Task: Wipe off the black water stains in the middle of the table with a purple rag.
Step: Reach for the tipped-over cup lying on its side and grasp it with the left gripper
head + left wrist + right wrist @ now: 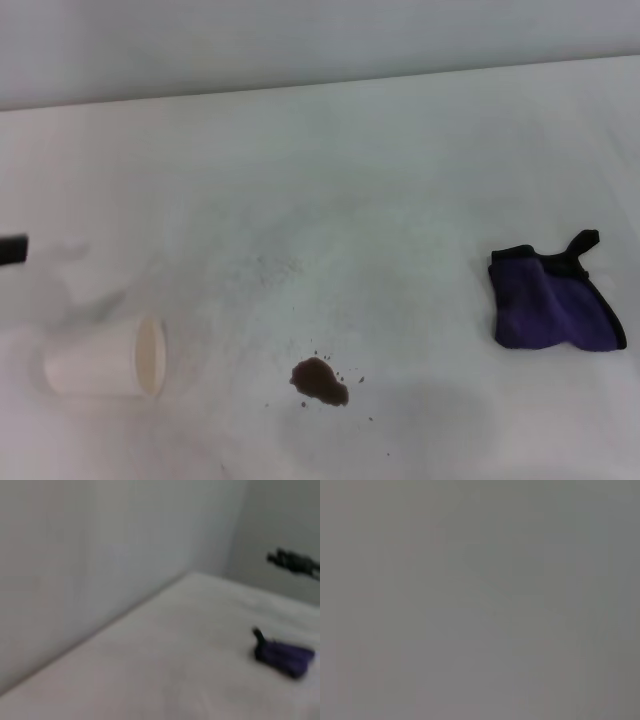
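The black water stains (320,383) lie as a small dark blotch with tiny specks around it on the white table (400,180), near its front middle. The purple rag (552,305), black-edged with a black loop, lies crumpled on the table well to the right of the blotch; it also shows in the left wrist view (282,656). Only a black tip of my left gripper (12,248) pokes in at the far left edge, above the table. A dark shape hanging in the air beyond the rag looks like my right gripper (295,562). The right wrist view is plain grey.
A white paper cup (100,365) lies on its side at the front left, its mouth toward the blotch. Faint grey speckles (275,265) dot the table behind the blotch. A grey wall (300,40) runs along the table's far edge.
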